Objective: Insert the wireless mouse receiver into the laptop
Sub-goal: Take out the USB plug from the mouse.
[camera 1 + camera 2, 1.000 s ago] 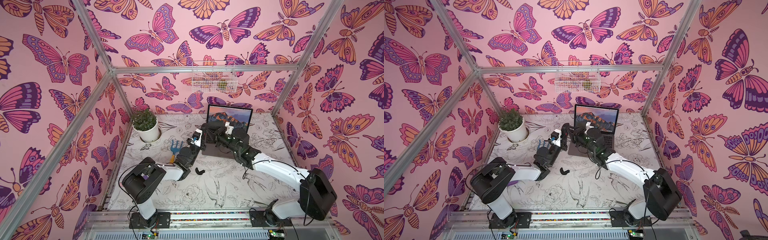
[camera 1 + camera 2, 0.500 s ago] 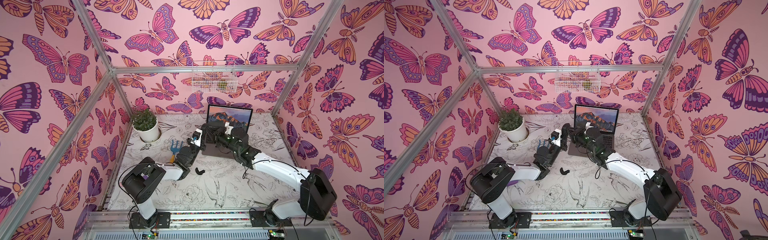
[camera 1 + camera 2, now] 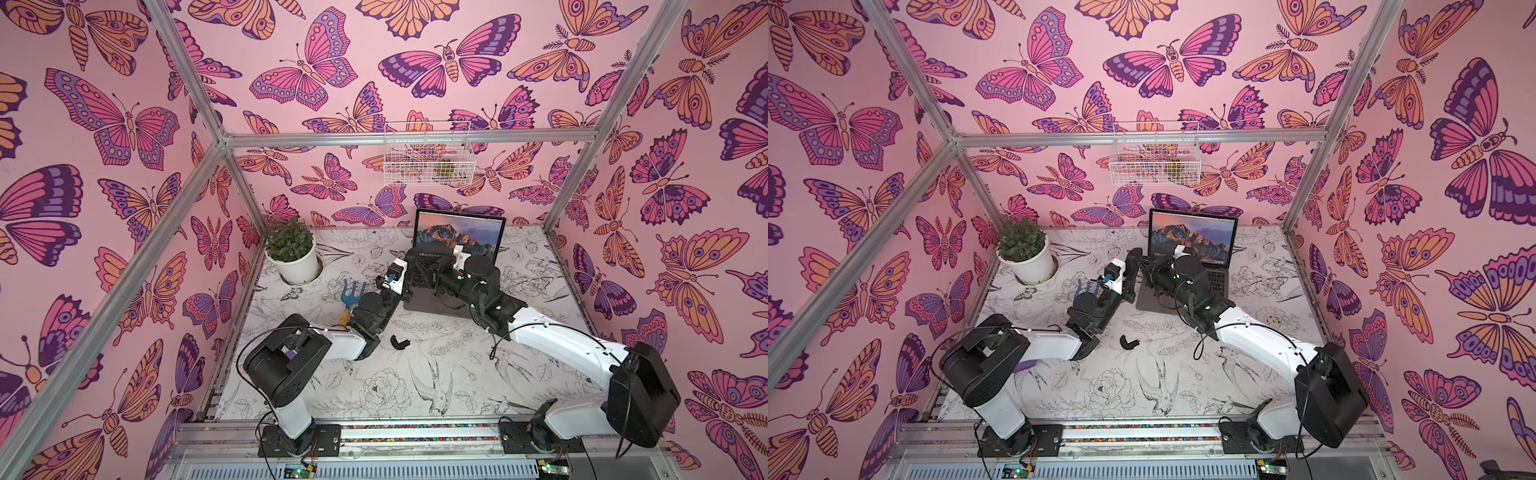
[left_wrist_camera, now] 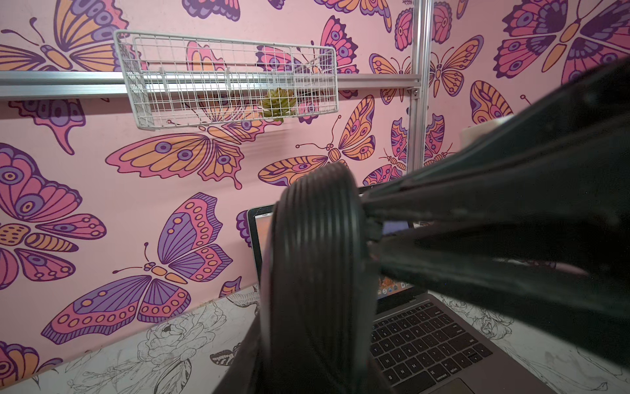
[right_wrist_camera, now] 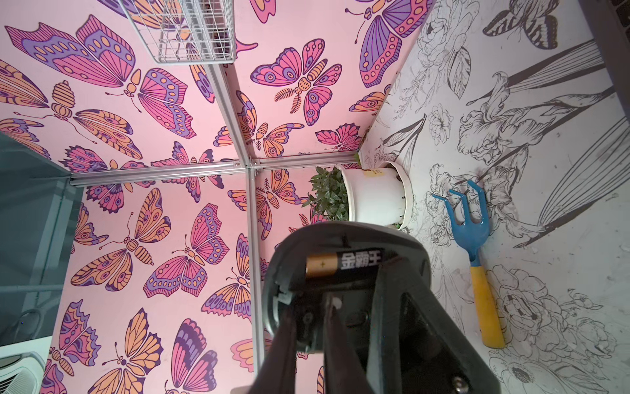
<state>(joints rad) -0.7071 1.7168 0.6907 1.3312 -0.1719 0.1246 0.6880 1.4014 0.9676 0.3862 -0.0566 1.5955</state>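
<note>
Narrowed right gripper [image 5: 310,307] a touch since a sec ago, tips poked into opened underside of wireless mouse [image 5: 344,235], beside battery [image 5: 344,262]; narrow gap btwn jaws, can't tell if clamped on receiver; holds mouse on edge in air at laptop [image 3: 428,305] left edge, left gripper [image 3: 410,262] clamped on it; leaves small black curved piece [image 3: 400,343] on table [image 3: 415,395] nr arms; suggests pull-out underway, plugging-in still ahead.

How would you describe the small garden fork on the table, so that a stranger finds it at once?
Find the white pot with the green plant in a back corner of the table. Just in front of it, flat on the table, lies a small hand fork. Nothing else there has its blue three-pronged head and yellow handle.
</note>
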